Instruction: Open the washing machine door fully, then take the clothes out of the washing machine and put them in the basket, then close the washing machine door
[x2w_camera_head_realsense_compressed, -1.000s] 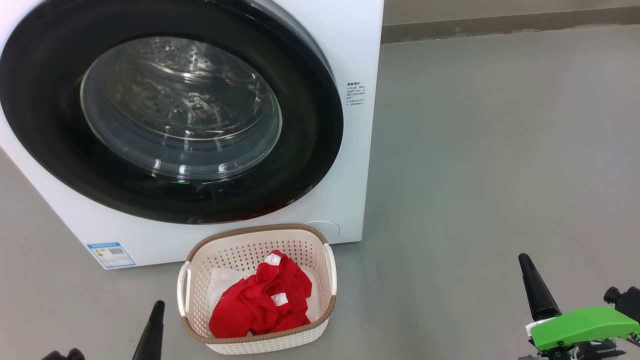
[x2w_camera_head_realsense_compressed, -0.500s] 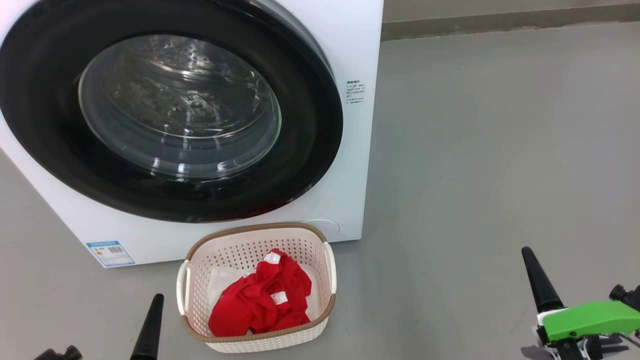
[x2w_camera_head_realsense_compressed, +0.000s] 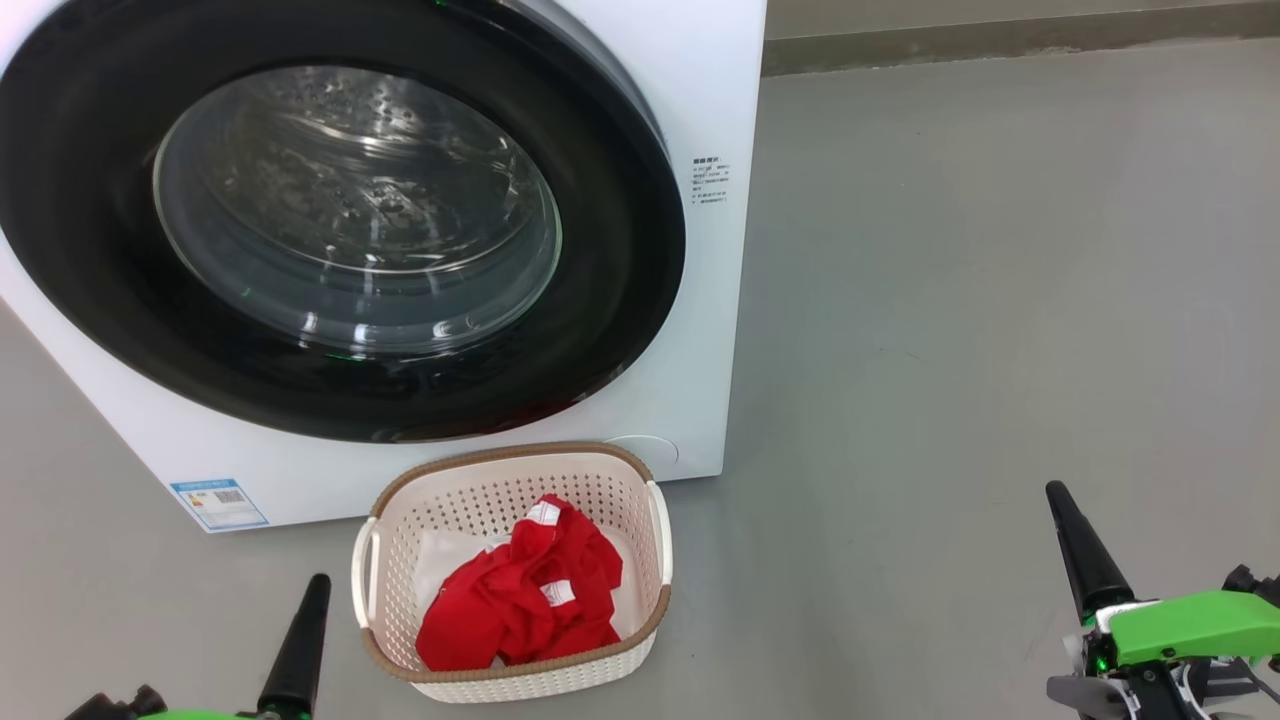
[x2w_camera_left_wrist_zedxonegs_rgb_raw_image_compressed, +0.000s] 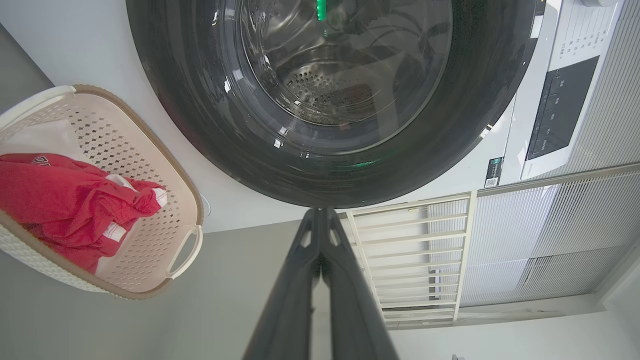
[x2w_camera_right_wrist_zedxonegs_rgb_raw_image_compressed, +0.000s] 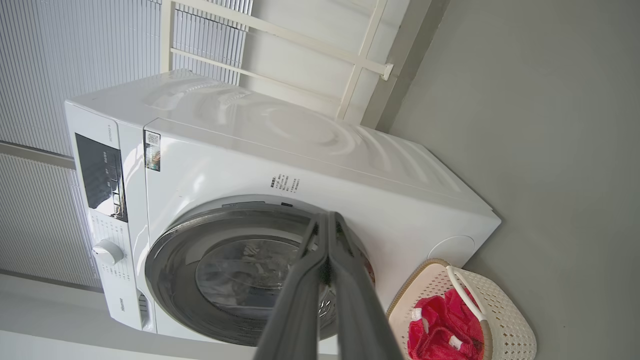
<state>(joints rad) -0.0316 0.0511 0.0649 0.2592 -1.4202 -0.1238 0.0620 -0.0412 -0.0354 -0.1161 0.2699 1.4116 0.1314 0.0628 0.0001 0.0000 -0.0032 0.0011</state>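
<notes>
**Colleague:** Where were the clothes at that moment?

**Me:** The clothes (x2w_camera_head_realsense_compressed: 525, 600) lay bunched inside the basket (x2w_camera_head_realsense_compressed: 610, 468). It stood on the floor (x2w_camera_head_realsense_compressed: 950, 300) just in front of the washing machine (x2w_camera_head_realsense_compressed: 715, 100), below the lower right part of the washing machine door (x2w_camera_head_realsense_compressed: 620, 250). I could not tell whether its far rim touched the white front.

**Colleague:** And the door?

**Me:** It sat flush in the front, so I judged it was shut. Through the glass (x2w_camera_head_realsense_compressed: 350, 210) I saw no red cloth in the drum (x2w_camera_left_wrist_zedxonegs_rgb_raw_image_compressed: 325, 95). To my judgement, all three steps were done.

**Colleague:** Why did the claws sit so low and so wide apart?

**Me:** The left claw (x2w_camera_head_realsense_compressed: 318, 585) was near the basket's left handle (x2w_camera_head_realsense_compressed: 362, 585), and the right claw (x2w_camera_head_realsense_compressed: 1058, 498) was well apart on the right. Both were over bare floor, I think so that nothing could catch the basket or the door. On each one the two fingers were pressed together and carried nothing.

**Colleague:** Which way did things point?

**Me:** The door faced the near side, its plane upright, and the glass bulged to the far side, into the drum. The basket opened upward, with one handle on the left and one on the right. Which of its sides was longer I could not tell. The red heap ran from the near left corner toward the far middle. Both claws pointed to the far side, the left one leaning a little right and the right one a little left.
</notes>
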